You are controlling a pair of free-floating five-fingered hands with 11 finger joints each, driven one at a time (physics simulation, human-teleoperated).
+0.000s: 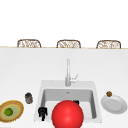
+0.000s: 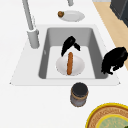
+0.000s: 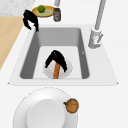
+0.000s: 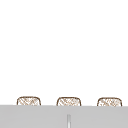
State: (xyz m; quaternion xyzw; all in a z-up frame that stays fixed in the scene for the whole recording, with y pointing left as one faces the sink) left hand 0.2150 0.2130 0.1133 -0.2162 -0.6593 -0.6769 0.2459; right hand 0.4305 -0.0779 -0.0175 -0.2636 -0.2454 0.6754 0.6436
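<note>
A white plate [image 2: 76,67] lies on the sink's floor with a long brown sausage [image 2: 70,63] across it. My right hand [image 2: 68,45] hangs over the plate's right end, its straight fingers reaching down to that end of the sausage [image 3: 56,71]; whether they touch it I cannot tell. In the front view a bit of the right hand [image 1: 76,102] shows behind a large red ball [image 1: 67,114], which covers the sink's front. My left hand [image 1: 42,112] hovers at the sink's front left corner, fingers drooping loosely, holding nothing; the same hand [image 2: 113,60] is over the front rim.
The faucet [image 1: 68,72] stands behind the sink [image 1: 93,86]. Left of the sink are a dark jar [image 1: 28,98] and a woven bowl [image 1: 17,106] holding a lime [image 1: 8,111]. To the right, a white plate [image 1: 114,103] has a small brown round item [image 1: 109,94] at its rim. Chairs [image 1: 68,43] line the counter's far side.
</note>
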